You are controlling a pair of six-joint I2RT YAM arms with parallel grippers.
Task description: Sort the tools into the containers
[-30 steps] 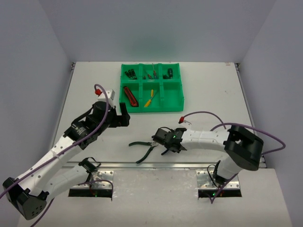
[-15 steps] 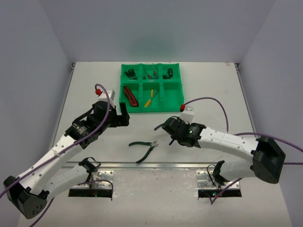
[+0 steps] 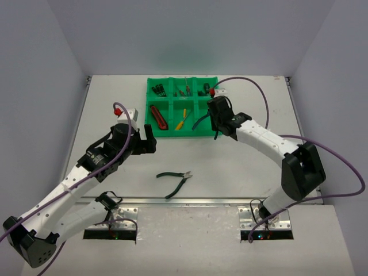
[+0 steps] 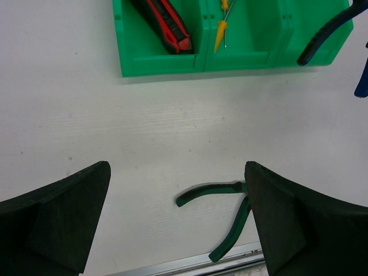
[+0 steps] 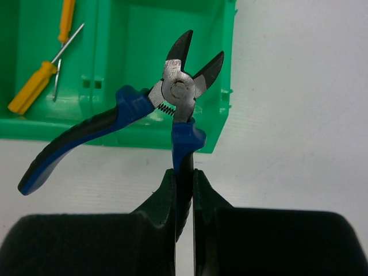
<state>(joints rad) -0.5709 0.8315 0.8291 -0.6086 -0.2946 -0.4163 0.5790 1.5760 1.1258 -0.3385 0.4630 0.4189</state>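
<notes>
Over the near-right corner of the bright green six-compartment plastic tray (image 5: pixel 115 123) hang the blue-and-black-handled side cutters (image 5: pixel 178 89). Their steel nose points into the compartment next to the one holding the yellow-handled screwdriver (image 5: pixel 34 86). One splayed handle reaches back across the tray's front wall, above the white table (image 5: pixel 287 144). The step in hand looks like delivering this tool. The next move probably calls for carrying it a little deeper, so that both handles clear the wall, then lowering and letting go. The right gripper (image 5: pixel 184 178) is clenched tight on the cutters' other handle, its two dark fingers pinching it from either side. Well apart, on the table between the arms, lie the green-handled pliers (image 3: pixel 175 178), not yet sorted. The left gripper (image 4: pixel 178 213) hovers to the left of them with its jaws spread wide, grasping nothing and touching nothing.
</notes>
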